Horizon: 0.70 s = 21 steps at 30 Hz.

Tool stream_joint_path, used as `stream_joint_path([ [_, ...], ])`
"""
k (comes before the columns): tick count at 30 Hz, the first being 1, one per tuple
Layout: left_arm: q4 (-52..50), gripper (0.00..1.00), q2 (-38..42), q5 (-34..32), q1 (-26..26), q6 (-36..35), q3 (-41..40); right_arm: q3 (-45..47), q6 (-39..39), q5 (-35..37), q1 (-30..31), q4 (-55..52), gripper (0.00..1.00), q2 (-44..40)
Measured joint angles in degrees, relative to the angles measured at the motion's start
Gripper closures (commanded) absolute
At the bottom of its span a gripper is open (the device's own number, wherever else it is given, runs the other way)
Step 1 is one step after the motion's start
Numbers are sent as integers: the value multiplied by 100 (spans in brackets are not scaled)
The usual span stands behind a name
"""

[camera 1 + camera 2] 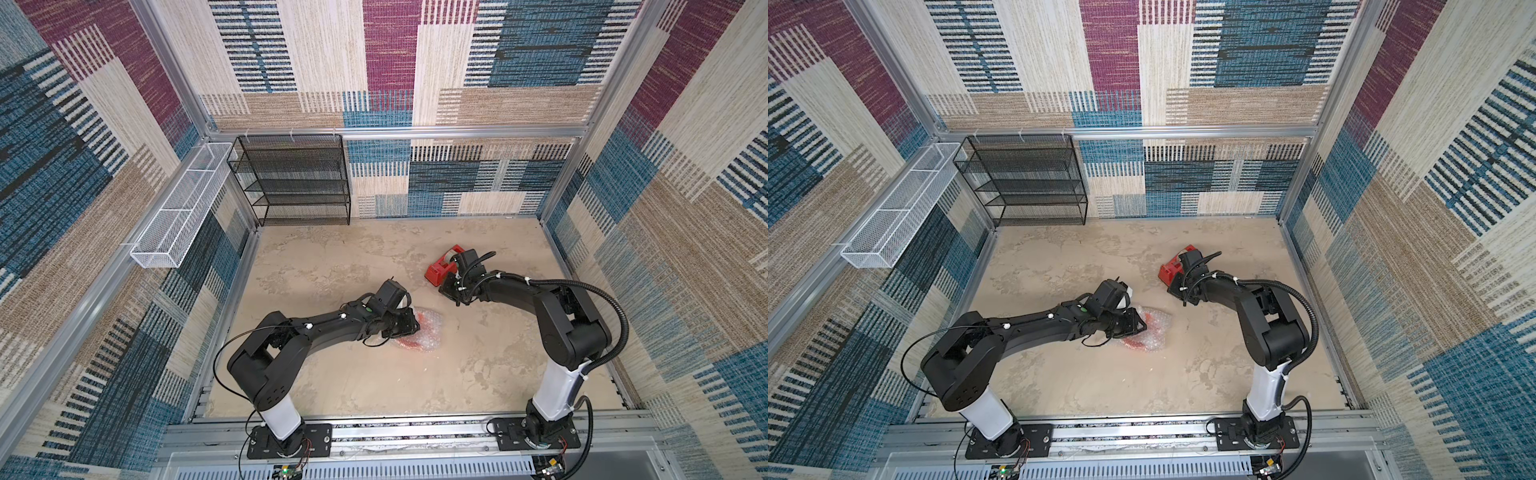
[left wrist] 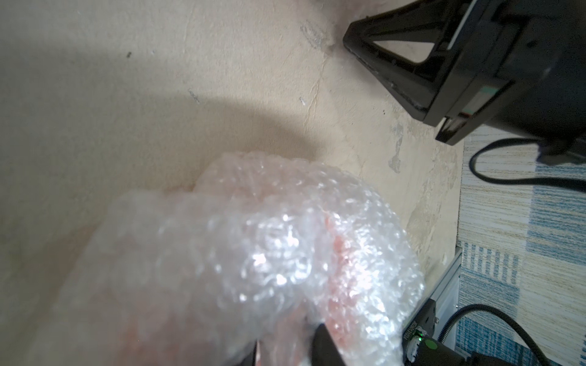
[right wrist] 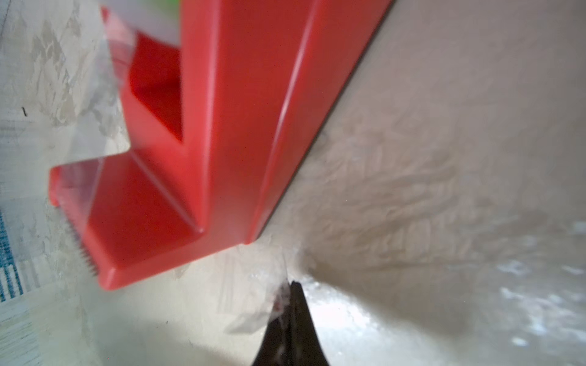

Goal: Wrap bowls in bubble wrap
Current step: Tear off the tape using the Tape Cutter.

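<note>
Far left on the side wall, a white mesh basket hangs off the frame rail; a black mesh shelf stands in the back-left corner of the desk. Next over, my left arm reaches across to mid-desk. There my left end effector is down on the bubble wrap. From the left wrist view I get one finger dug into the bundle w/ wrap bulging past it, so the jaws are part-closed & clamped on the wrap. Wrap is bunched into a crinkly lump approx centre of the desk, resting on the surface. Inside it is the bowl, orange showing thru the film in both top views; just a pink-orange blur on the wrist cam. Right of that & further back, the red tape dispenser sits on the desk, apart from the bundle. Just beside its near corner is my right end effector, jaws pressed together, tips low to the desk. A scrap of clear film touches the tips; can't tell if it's pinched
</note>
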<state>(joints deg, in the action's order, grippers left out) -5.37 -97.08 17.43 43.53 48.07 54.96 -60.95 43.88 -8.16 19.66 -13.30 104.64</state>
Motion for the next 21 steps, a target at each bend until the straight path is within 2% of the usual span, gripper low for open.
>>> stream_joint_path([
  [11, -2, 71, -33, 68, -4, 0, 50, 247, -101, -649, -188, 9, 100, -1043],
  [21, 0, 71, -116, 83, -2, -2, 144, 1353, -35, -1740, -238, 190, 100, -2175],
])
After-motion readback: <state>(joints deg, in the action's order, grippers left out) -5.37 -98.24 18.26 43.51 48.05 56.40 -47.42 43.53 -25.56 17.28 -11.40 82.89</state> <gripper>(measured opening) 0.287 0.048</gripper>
